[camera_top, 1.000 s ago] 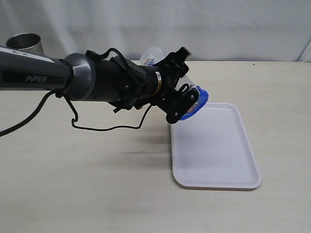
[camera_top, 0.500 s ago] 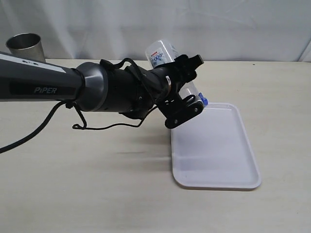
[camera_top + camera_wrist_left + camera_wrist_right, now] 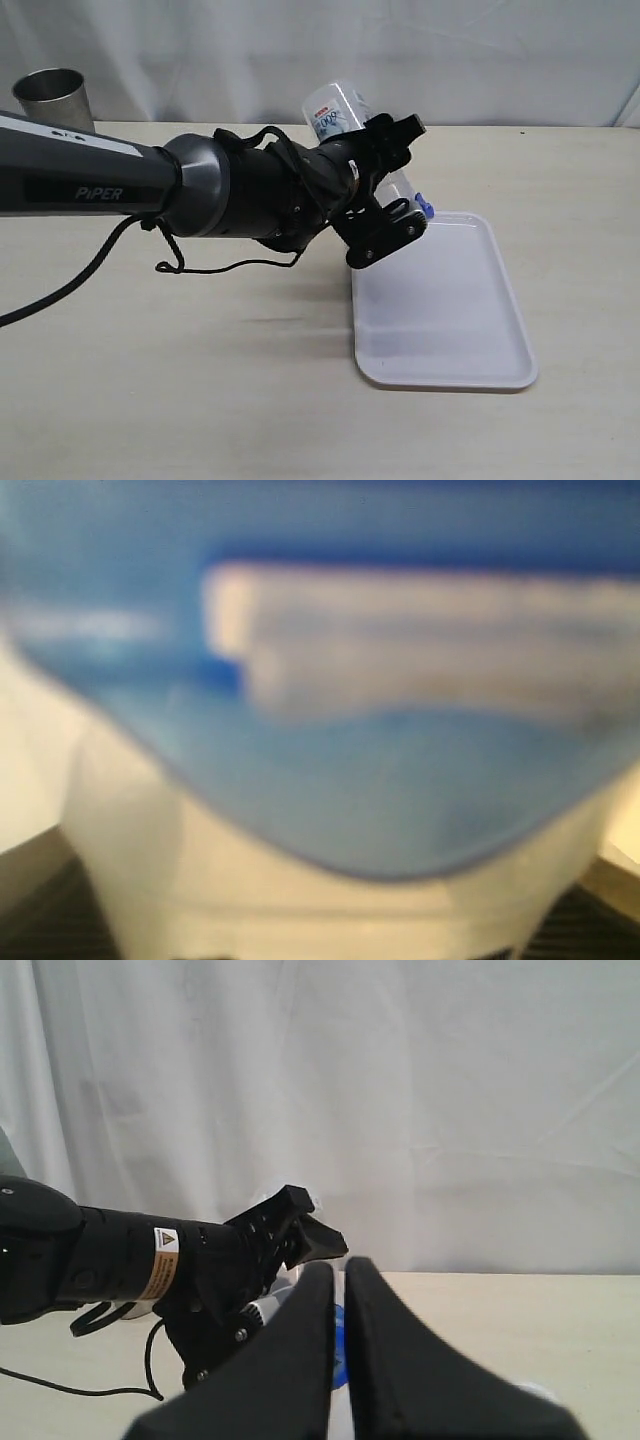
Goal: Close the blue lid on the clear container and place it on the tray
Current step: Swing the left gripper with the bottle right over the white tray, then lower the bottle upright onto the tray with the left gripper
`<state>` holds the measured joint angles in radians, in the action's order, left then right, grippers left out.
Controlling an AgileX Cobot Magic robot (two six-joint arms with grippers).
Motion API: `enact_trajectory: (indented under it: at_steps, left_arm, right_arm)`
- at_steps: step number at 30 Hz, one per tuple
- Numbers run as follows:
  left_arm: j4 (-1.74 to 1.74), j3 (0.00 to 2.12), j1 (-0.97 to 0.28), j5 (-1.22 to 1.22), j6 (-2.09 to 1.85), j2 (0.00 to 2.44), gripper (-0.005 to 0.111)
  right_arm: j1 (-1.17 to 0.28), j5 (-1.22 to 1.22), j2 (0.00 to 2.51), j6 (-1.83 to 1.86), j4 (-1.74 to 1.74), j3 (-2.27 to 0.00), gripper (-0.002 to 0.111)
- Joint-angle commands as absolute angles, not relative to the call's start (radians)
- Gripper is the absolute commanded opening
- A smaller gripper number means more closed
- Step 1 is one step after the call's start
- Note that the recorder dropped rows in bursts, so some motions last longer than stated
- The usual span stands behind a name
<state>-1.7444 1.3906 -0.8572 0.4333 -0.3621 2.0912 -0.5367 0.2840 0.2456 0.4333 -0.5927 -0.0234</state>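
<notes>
In the exterior view my left gripper (image 3: 398, 178) is around the clear container (image 3: 335, 110), held tilted above the tray's far left corner. Its labelled base points up and back. Only a sliver of the blue lid (image 3: 424, 208) shows at its lower end, past the fingers. The left wrist view is a blur, filled by the blue lid (image 3: 400, 790) and the pale container (image 3: 300, 905) under it. The white tray (image 3: 450, 330) lies flat on the table. My right gripper (image 3: 338, 1272) is shut and holds nothing, with the blue lid (image 3: 340, 1355) seen beyond its fingers. It is outside the exterior view.
A grey steel cup (image 3: 50, 94) stands at the far left back of the table. The left arm (image 3: 120, 185) stretches across from the left, with a black cable (image 3: 200, 265) hanging under it. A white curtain closes off the back.
The left gripper has turned the container: its base has risen and the lid, broadly visible a second ago, is now mostly hidden behind the fingers. The arm has shifted slightly right.
</notes>
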Motion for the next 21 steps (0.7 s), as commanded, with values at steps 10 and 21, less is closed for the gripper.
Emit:
enact_trajectory:
  at_steps: [10,21]
  left_arm:
    - [-1.657,1.425,-0.775,-0.202,0.361,2.085,0.000]
    - [-0.804,1.449,-0.659,-0.926,0.508,2.251,0.000]
  right_arm:
    - [-0.538,0.279,0.242,0.431,-0.590,-0.020,0.004]
    - [-0.538,0.260,0.242,0.431,-0.590,-0.020,0.004]
